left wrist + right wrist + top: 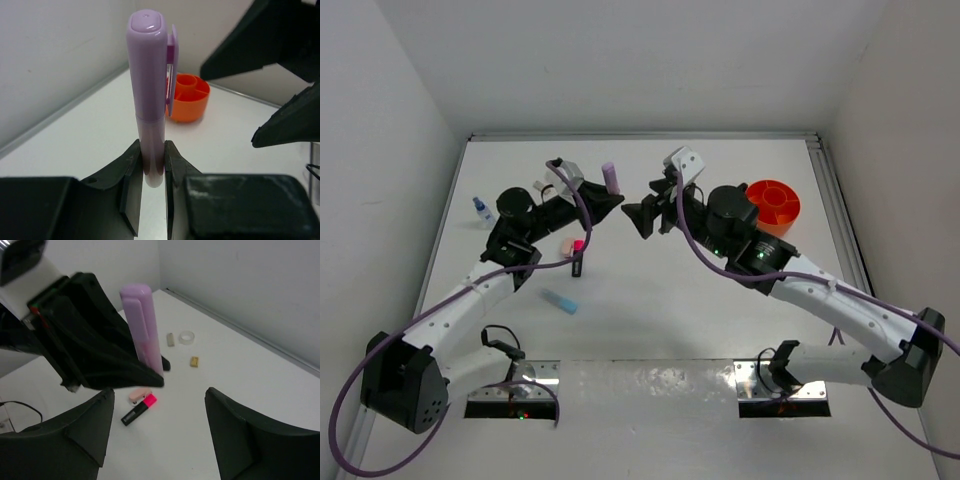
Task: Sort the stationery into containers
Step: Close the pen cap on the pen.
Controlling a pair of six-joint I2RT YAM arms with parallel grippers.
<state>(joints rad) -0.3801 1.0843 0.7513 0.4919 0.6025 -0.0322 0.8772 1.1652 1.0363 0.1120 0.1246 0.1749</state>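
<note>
My left gripper [152,150] is shut on the lower end of a lilac highlighter [150,90] with a clip cap and holds it upright above the table. It also shows in the top view [611,177] and the right wrist view [142,325]. My right gripper [159,392] is open and empty, facing the left gripper [603,203] from the right, a short gap away. The round orange tub [773,203] with inner dividers sits at the back right, behind the right arm; it also shows in the left wrist view [187,97].
A black marker with a pink cap [577,258] and a small pale pink piece [565,245] lie under the left arm. A light-blue highlighter [560,301] lies nearer. A blue-capped bottle [480,208] stands far left. A tape ring [186,337] and beige blocks [194,361] lie beyond.
</note>
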